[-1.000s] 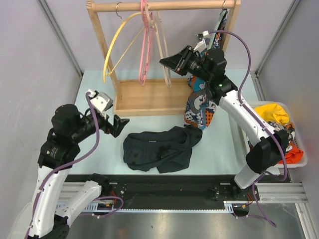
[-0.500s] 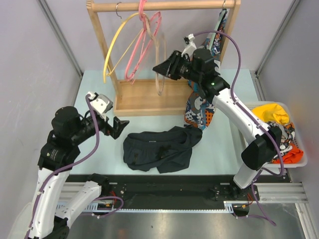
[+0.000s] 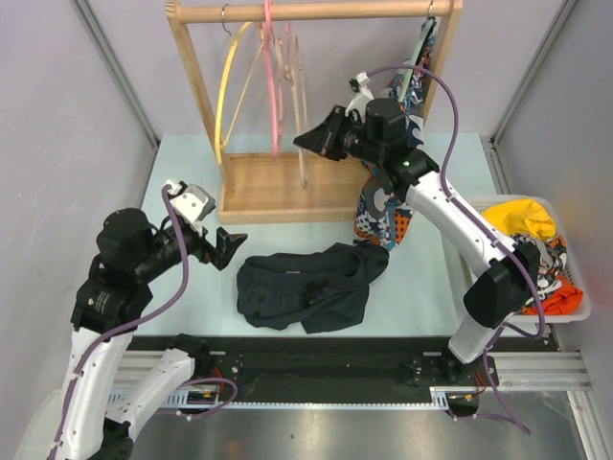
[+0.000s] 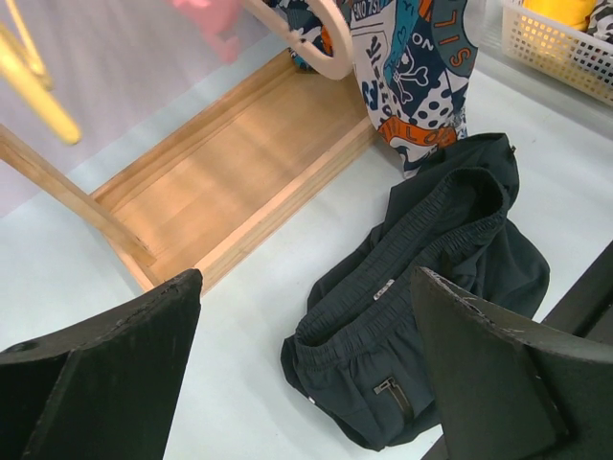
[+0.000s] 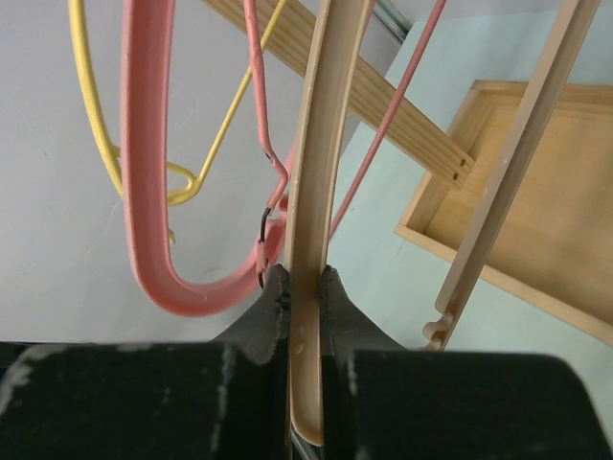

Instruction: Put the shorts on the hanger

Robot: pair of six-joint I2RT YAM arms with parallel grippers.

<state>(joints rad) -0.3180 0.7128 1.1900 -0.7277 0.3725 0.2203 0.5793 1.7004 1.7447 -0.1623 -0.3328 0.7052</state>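
The pale table (image 3: 431, 278) lies under everything. At its far side stands the wooden rack (image 3: 192, 86), with a flat tray base and a rail across the top.

The dark shorts (image 3: 302, 287) lie crumpled on the table in front of the rack, near my side and between my two arms. The waistband is bunched up and nothing touches them. Just beyond them, to the right, a patterned garment (image 3: 383, 206) hangs from the right end of the rail, and its hem reaches down to the table beside the shorts. A white basket (image 3: 575, 307) sits at the right edge of the table, with a yellow cloth (image 3: 522, 218) on top of the pile inside.

Three empty hangers are on the rail. The yellow hanger (image 3: 225, 105) is furthest left and the pink hanger (image 3: 269, 86) is next to it. The tan hanger (image 3: 301, 168) is on the right of the group and hangs tilted above the tray.

My right claw (image 3: 305, 144) is raised at the rack, and its two fingers (image 5: 276, 311) are pressed against either side of the tan hanger's thin arm, pinching it. The pink one curves close beside that grip.

My left claw (image 3: 228, 247) is high over the table, just left of the shorts. Its fingers are spread wide and hold nothing; through my wrist camera I see the shorts between them
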